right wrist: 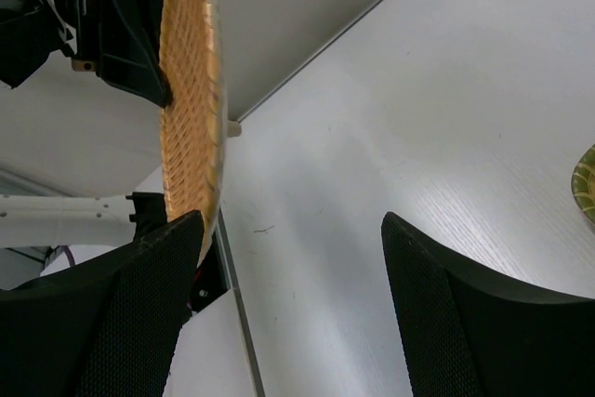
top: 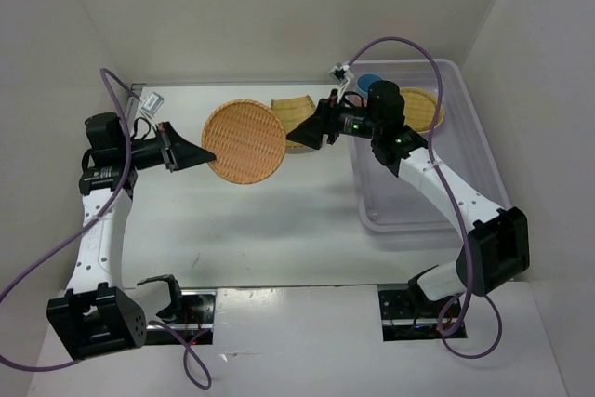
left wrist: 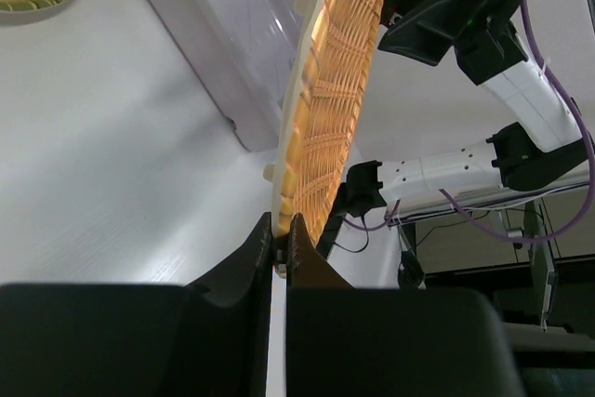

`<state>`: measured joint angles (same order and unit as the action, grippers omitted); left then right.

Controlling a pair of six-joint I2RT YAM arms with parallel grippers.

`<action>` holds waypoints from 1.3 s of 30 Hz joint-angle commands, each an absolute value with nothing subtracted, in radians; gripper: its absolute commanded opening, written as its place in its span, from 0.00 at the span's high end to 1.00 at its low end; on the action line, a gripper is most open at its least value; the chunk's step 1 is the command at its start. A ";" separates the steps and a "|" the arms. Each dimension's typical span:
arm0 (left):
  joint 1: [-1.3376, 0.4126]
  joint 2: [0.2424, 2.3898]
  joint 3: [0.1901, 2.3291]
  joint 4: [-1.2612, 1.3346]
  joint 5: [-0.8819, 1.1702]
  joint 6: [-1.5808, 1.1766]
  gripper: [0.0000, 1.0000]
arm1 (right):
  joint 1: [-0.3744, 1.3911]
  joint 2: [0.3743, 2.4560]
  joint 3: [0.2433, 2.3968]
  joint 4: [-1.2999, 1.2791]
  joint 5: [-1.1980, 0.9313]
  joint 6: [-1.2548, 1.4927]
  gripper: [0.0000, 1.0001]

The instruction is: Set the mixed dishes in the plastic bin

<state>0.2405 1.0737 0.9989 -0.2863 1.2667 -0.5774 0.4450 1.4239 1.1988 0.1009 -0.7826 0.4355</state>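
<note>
The round woven plate [top: 244, 141] hangs above the worktop [top: 279, 220], left of the plastic bin [top: 404, 197] and well apart from it. The top view shows it as a full disc. Both wrist cameras see it edge-on.

The left gripper [top: 206, 153] has its jaws pinched narrow on the plate's left rim, with the rim clamped between the two fingers in its own wrist view.

The right gripper [top: 299, 132] sits at the opposite, right-hand rim, so it is the arm nearer the bin. Its jaws stand wide and hold nothing. In the right wrist view the plate's edge lies at the left finger, not in the middle of the gap. This looks like a hand-over, and it turns on bringing that rim in between the open fingers before they close. The plate's plane already runs roughly along the jaw opening.

Just behind the right gripper, a squarish woven plate [top: 290, 111] lies on the worktop, partly hidden by the gripper. Inside the bin's far end are a blue cup [top: 369, 82] and another round plate [top: 426, 109]. The near part of the bin floor looks bare, and no obstacle shows between the held plate and the bin.
</note>
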 commanded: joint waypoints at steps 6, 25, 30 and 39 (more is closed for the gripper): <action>0.238 1.100 1.002 -0.264 1.325 -0.514 1.00 | 0.483 1.414 1.247 0.179 -0.825 0.400 0.18; 0.199 1.190 1.020 -0.287 1.301 -0.445 0.99 | 0.606 1.603 1.368 0.086 -0.723 0.371 0.94; 0.199 1.226 1.041 -0.336 1.241 -0.400 0.68 | 0.606 1.614 1.387 0.067 -0.686 0.380 1.00; 0.291 1.342 1.103 -0.310 1.140 -0.397 0.00 | 0.410 1.444 1.246 0.043 -0.595 0.449 1.00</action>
